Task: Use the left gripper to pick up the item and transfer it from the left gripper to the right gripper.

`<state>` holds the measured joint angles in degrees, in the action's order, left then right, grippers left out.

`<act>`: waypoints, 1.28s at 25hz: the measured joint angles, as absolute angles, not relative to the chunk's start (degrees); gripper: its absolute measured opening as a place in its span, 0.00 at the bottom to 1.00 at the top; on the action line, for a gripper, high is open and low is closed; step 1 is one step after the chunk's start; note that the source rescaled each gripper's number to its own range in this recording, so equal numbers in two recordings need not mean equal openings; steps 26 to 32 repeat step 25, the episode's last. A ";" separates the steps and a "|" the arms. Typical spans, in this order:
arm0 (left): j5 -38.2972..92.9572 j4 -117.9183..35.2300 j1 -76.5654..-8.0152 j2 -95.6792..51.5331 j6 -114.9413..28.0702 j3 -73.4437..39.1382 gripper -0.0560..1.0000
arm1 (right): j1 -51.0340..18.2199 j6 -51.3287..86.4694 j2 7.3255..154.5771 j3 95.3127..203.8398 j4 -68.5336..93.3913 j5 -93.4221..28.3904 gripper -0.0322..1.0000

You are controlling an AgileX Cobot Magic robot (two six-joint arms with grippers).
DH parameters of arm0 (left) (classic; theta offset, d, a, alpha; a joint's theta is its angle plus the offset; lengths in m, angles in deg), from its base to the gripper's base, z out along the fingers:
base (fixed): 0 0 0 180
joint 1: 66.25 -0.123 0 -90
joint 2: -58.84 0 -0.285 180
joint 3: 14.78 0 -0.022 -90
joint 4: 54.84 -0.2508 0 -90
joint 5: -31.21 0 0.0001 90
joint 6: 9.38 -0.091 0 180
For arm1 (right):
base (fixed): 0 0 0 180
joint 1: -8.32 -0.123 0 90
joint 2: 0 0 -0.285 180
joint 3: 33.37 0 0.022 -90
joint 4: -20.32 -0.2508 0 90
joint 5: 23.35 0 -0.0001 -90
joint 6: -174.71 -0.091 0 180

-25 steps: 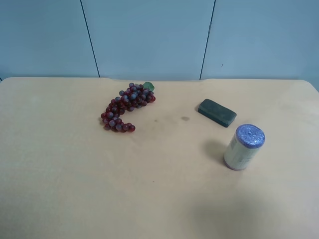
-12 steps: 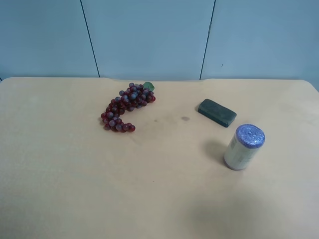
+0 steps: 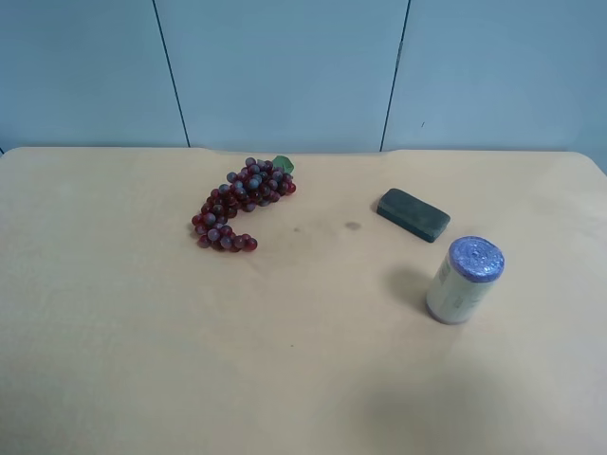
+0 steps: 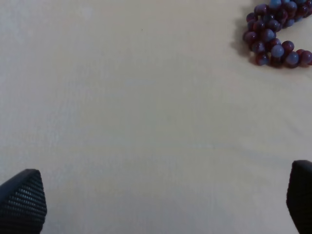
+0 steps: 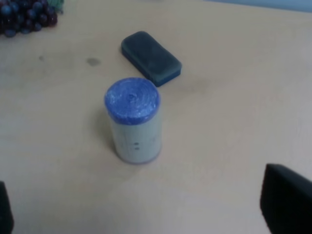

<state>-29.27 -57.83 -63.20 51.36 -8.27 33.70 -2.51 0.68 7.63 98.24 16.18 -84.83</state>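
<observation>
1. The left gripper [image 4: 156, 200] shows only as two dark fingertips [image 4: 22, 200] cut off at the left wrist picture's corners.
2. The right gripper [image 5: 146, 204] is likewise cropped to its tips [image 5: 285, 197].
3. The grape bunch [image 4: 278, 31] runs out of both wrist pictures.
4. Print on the can [image 3: 464, 280] is too small to read.
5. Neither arm appears in the exterior high view.

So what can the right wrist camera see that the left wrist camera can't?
Only the right wrist view shows the dark block lying flat and the upright white can with its purple lid, set apart from each other. Only the left wrist view shows a wide bare stretch of table between the left gripper's fingertips. Both show a part of the grape bunch at the edge and black fingertips spread wide, holding nothing.
</observation>
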 joint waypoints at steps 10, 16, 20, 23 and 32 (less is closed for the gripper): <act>-29.27 -57.83 -63.20 51.36 -8.27 33.70 1.00 | -2.51 0.62 7.63 98.24 16.18 -84.83 1.00; -29.27 -57.83 -63.20 51.36 -8.27 33.70 1.00 | -2.51 0.62 7.63 98.24 16.18 -84.83 1.00; -29.27 -57.83 -63.20 51.36 -8.27 33.70 1.00 | -2.51 0.62 7.63 98.24 16.18 -84.83 1.00; -29.27 -57.83 -63.20 51.36 -8.27 33.70 1.00 | -2.51 0.62 7.63 98.24 16.18 -84.83 1.00; -29.27 -57.83 -63.20 51.36 -8.27 33.70 1.00 | -2.51 0.62 7.63 98.24 16.18 -84.83 1.00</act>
